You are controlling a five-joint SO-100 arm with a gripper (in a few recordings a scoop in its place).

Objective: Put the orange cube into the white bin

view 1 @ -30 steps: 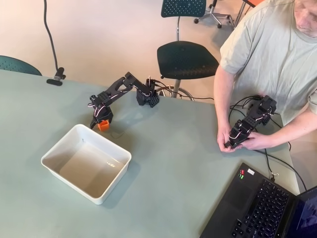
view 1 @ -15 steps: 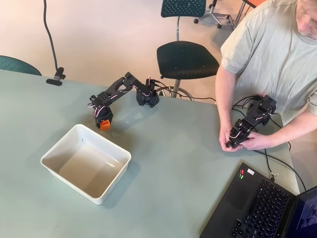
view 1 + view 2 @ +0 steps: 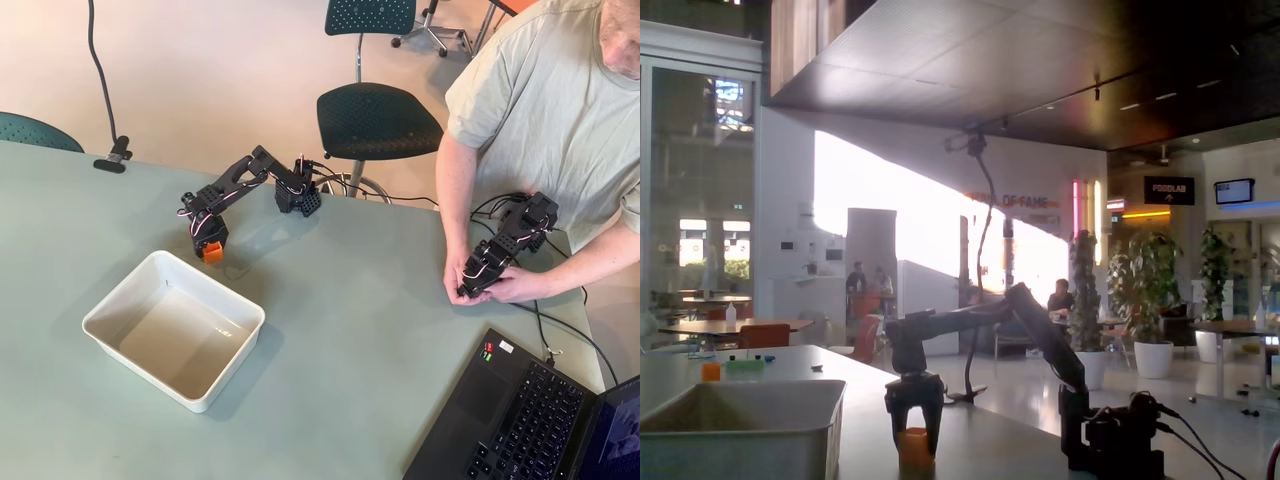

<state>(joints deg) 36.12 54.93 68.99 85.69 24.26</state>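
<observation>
On the table (image 3: 350, 330) the white bin (image 3: 173, 329) sits left of centre in the overhead view; just beyond its far corner the claw (image 3: 211, 247) holds the orange cube (image 3: 212, 251). A laptop (image 3: 520, 420) lies at the lower right.

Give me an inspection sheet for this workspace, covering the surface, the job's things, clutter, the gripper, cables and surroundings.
Surface: grey-green table, smooth and bare around the work area.
Job's things: orange cube between the gripper's fingers, just outside the far rim of the white bin; in the fixed view it looks at or just above the tabletop. The bin holds nothing.
Clutter: open laptop at the near right corner.
Gripper: gripper pointing down, closed on the cube.
Cables: thin wires run from the arm's base off the table's far edge; a dark cable lies beside the laptop.
Surroundings: dark chair behind the table; a seated person at right.
</observation>
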